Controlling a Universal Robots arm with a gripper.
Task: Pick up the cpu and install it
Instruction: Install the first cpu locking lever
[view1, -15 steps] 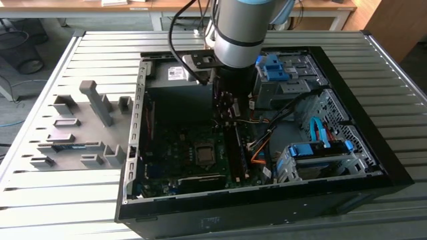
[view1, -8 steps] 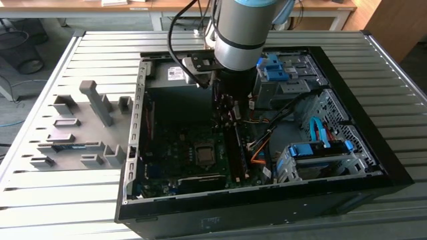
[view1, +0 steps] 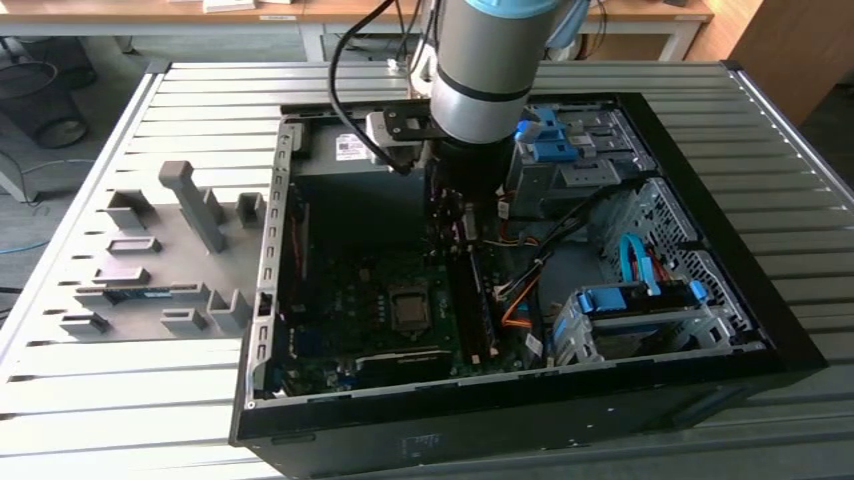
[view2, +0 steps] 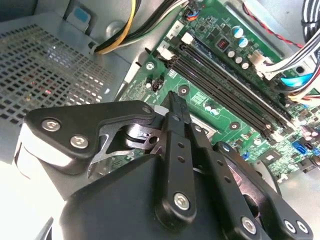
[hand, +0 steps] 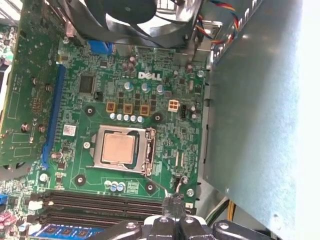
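First wrist view shows me the cpu (hand: 119, 149) already lying flat in its metal socket frame (hand: 148, 150) on the green board (hand: 165, 100). It looks put in place, so the big part of my job seems done. My gripper (hand: 173, 206) sits above the board, near the long black memory slots (hand: 95, 200), well apart from the chip. Its fingertips (view2: 175, 102) look closed on the socket's thin metal lever. From the exterior view, my arm (view1: 483, 60) reaches down into the open computer case (view1: 694, 300).

Dim case interior (view1: 400, 300), blown-out glare in wrist views, soft focus
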